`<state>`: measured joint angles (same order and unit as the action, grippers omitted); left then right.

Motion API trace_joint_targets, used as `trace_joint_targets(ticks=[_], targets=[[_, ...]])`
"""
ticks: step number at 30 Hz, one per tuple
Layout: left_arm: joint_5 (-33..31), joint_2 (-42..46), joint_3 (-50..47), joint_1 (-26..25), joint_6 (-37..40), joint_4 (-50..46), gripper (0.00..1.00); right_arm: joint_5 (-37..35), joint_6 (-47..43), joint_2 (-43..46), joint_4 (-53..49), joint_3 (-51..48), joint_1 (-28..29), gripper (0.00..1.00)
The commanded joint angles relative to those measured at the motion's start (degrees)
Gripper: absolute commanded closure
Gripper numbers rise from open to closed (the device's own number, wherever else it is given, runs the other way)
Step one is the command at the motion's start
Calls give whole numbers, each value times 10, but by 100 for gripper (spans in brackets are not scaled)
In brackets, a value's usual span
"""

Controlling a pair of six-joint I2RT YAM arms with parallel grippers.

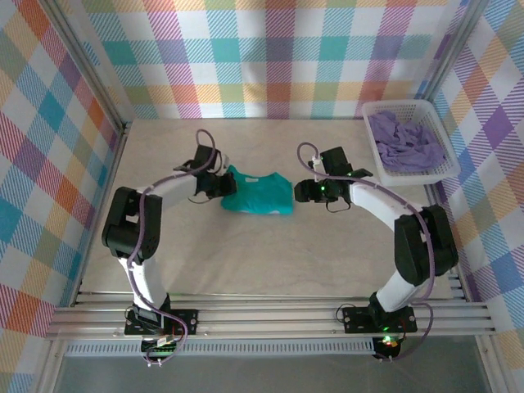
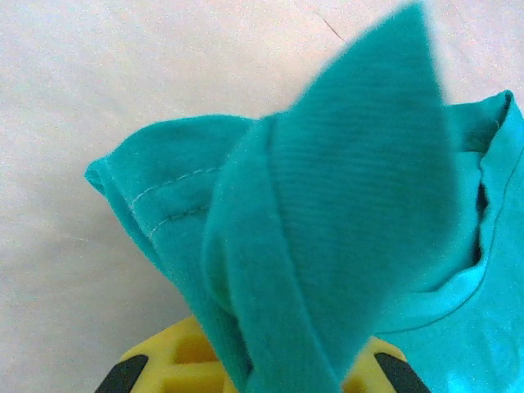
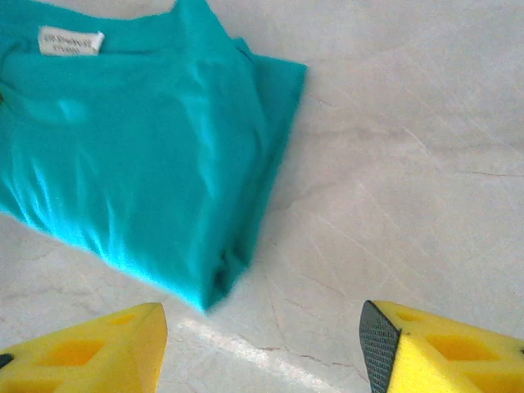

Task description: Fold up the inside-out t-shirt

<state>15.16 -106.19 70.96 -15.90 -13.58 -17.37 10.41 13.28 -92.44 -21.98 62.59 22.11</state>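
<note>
Yellow fingers (image 2: 155,368) of the left gripper (image 2: 262,372) pinch the teal t-shirt (image 2: 344,205).
Clamped tight, that gripper holds a fold of cloth raised at the shirt's left edge. The shirt lies bundled mid-table (image 1: 246,262), pale tag (image 3: 71,41) showing. The right gripper (image 3: 262,344) stands wide apart, holding nothing, just off the shirt's right edge.

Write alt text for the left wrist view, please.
The left gripper is shut on a fold of the teal t-shirt, which rises in a peak from between its yellow fingers. A stitched hem shows on the left, over the pale table.
</note>
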Motion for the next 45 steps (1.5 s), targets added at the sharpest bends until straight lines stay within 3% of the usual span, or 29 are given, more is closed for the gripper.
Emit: trace_joint_targets(ticks=[1, 6, 12, 18, 23, 26, 28, 32, 36, 39, 42, 45], targets=[[-125, 36, 73, 24, 131, -160, 100, 33, 12, 29, 19, -16, -3, 35], [-287, -9, 183, 66, 256, -240, 100, 59, 8, 38, 32, -29, -3, 35], [-384, -121, 351, 129, 383, -289, 100, 82, 8, 45, 54, -46, -3, 35], [-487, -212, 430, 199, 484, -236, 100, 86, 8, 65, 69, -58, -4, 33], [-506, -265, 449, 240, 534, -163, 91, 73, 9, 69, 77, -64, -6, 32], [-535, -307, 493, 260, 515, -155, 80, 62, 6, 67, 66, -59, -6, 32], [-565, -335, 536, 267, 486, -163, 60, 52, 4, 69, 57, -57, -7, 32], [-586, -348, 602, 265, 398, -207, 32, 25, -1, 80, 46, -53, -7, 31], [-553, -291, 602, 259, 283, -265, 21, -56, -16, 94, 48, -63, -7, 28], [-448, -165, 478, 257, 162, -250, 16, -136, -28, 110, 50, -68, -8, 20], [-367, -1, 265, 247, 80, -135, 6, -202, -44, 135, 80, -87, -9, 3], [-313, 156, 70, 237, 9, -41, 0, -250, -52, 152, 121, -114, -23, 0]])
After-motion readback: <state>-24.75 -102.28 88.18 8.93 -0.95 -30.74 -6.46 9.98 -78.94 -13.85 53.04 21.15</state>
